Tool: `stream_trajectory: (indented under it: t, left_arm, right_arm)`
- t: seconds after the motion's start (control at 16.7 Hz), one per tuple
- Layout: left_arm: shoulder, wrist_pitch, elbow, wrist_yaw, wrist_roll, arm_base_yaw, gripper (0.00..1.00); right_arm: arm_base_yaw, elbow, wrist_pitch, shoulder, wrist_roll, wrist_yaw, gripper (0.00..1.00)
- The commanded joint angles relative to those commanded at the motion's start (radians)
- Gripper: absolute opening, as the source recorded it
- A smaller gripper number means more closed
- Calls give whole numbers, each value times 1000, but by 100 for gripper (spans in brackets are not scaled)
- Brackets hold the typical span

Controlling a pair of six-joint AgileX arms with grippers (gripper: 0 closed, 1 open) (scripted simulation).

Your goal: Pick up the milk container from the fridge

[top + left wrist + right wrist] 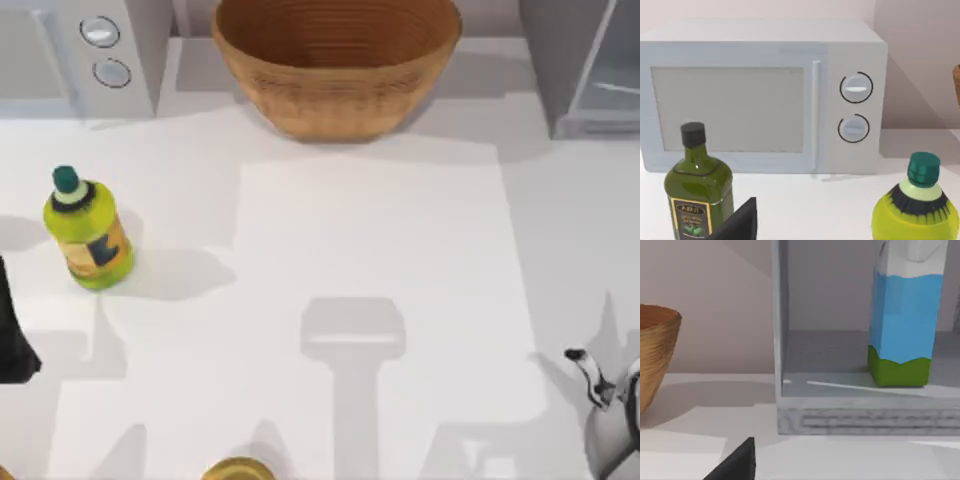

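Since the milk carton (905, 315) stands upright on the floor of the open fridge (585, 70) at the table's back right corner, the right arm is the one to use: drive the right gripper (603, 385), now near the table's front right edge, straight at the blue panel above the green band, clear the fridge's raised front lip (865, 417), and close on the two flat sides. Can't tell how its jaws stand, so open them wide before entering. Left arm sits parked at the left edge by the yellow-green bottle (88, 232); leave it there.
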Motion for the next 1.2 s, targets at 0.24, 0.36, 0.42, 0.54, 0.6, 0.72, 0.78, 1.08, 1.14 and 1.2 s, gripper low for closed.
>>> stream_trajectory:
  t: [0.24, 0.36, 0.42, 0.54, 0.6, 0.72, 0.78, 1.08, 1.14, 1.2]
  left_arm:
    - [0, 0, 0, 0, 0, 0, 100]
    - [0, 0, 0, 0, 0, 0, 100]
    - [0, 0, 0, 0, 0, 0, 100]
    - [0, 0, 0, 0, 0, 0, 100]
    - [0, 0, 0, 0, 0, 0, 100]
    - [0, 0, 0, 0, 0, 0, 100]
    - [0, 0, 0, 0, 0, 0, 100]
    - [0, 0, 0, 0, 0, 0, 100]
    - [0, 0, 0, 0, 0, 0, 100]
    - [0, 0, 0, 0, 0, 0, 100]
  right_arm:
    - [-5, 21, 28, 26, 3, -14, 100]
    - [-20, 43, 92, 97, 7, -46, 100]
    - [-32, 56, 136, 147, 9, -66, 100]
    - [-63, 81, 244, 273, 14, -113, 100]
    - [-82, 93, 307, 347, 17, -139, 100]
    - [-126, 115, 449, 514, 20, -193, 100]
    - [-150, 124, 525, 604, 22, -221, 100]
    - [-290, 157, 939, 1078, 26, -351, 100]
    - [-319, 162, 1022, 1170, 26, -374, 100]
    - [-348, 166, 1105, 1258, 25, -395, 100]
